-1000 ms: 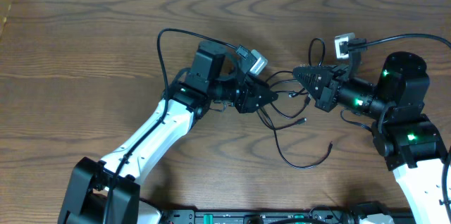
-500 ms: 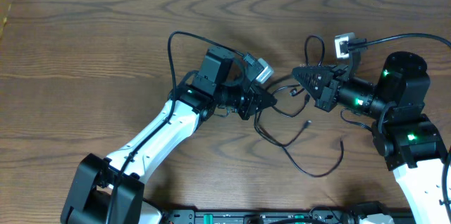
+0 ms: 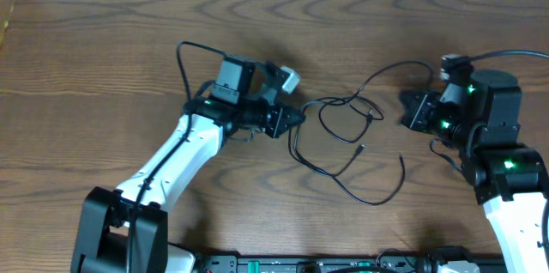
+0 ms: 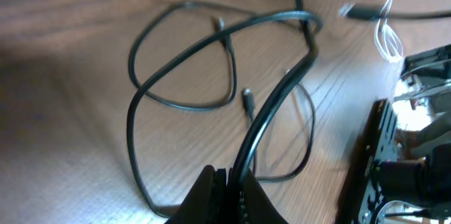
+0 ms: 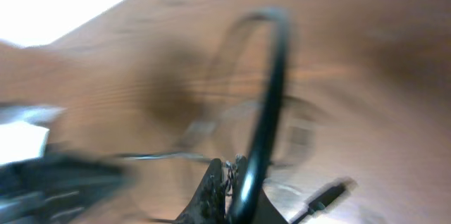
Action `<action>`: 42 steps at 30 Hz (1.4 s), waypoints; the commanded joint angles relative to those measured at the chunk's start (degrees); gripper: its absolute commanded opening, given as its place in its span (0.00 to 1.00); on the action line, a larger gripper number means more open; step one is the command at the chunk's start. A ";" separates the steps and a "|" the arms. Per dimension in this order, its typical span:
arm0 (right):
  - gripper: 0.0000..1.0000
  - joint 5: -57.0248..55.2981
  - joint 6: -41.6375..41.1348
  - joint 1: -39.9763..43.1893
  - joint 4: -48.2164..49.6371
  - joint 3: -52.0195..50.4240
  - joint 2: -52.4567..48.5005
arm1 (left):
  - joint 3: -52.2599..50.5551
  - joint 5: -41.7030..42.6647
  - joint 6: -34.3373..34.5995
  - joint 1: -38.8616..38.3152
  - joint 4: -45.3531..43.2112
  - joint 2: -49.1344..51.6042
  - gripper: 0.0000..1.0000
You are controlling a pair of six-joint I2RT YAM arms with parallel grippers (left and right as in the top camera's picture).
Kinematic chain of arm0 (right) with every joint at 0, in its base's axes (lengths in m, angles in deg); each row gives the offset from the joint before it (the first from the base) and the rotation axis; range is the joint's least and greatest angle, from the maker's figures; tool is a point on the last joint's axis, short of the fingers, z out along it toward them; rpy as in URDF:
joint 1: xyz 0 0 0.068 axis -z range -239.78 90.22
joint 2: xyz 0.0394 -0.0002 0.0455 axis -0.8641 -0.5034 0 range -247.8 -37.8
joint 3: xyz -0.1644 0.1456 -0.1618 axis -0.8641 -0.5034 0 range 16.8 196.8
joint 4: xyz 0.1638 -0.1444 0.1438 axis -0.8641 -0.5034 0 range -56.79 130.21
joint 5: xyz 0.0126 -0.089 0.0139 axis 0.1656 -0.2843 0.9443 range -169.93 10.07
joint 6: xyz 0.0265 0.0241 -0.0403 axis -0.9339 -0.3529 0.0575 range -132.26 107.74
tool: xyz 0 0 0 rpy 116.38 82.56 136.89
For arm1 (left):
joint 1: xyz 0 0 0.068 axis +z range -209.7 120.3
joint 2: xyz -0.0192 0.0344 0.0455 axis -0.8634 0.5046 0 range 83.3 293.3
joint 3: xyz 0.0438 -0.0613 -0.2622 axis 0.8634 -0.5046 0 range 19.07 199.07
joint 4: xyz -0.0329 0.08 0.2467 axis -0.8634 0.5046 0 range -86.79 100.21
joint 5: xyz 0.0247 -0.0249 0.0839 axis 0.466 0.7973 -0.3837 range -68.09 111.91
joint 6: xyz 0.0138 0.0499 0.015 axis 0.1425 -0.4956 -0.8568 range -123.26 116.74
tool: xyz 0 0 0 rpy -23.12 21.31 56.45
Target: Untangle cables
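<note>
Several thin black cables [image 3: 347, 136] lie in loose, crossing loops on the tabletop [image 3: 103, 41], between the two arms. The left hand [image 3: 298, 118] is clamped on one strand and the right hand [image 3: 408, 110] on another. Step in hand, by judgement: drawing the tangle apart. The next move calls for the right hand to let go and reach back in without cinching the crossings. A second earlier the hands stood closer together and the loops were bunched.
</note>
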 commanded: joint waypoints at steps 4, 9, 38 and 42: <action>0.15 -21.88 0.42 0.63 -5.62 0.15 -4.81 | -0.11 9.55 0.52 2.75 -5.18 0.66 0.08; 0.90 -14.62 0.70 0.57 -3.23 0.15 -10.86 | -0.11 9.55 5.16 2.69 -8.50 0.66 0.08; 0.99 38.21 41.59 -0.39 7.76 0.15 -23.45 | -0.11 18.10 33.22 1.38 -45.48 0.63 0.08; 0.99 38.16 40.65 -2.29 14.21 0.15 -23.45 | -0.11 18.08 33.20 0.13 -46.97 0.63 0.08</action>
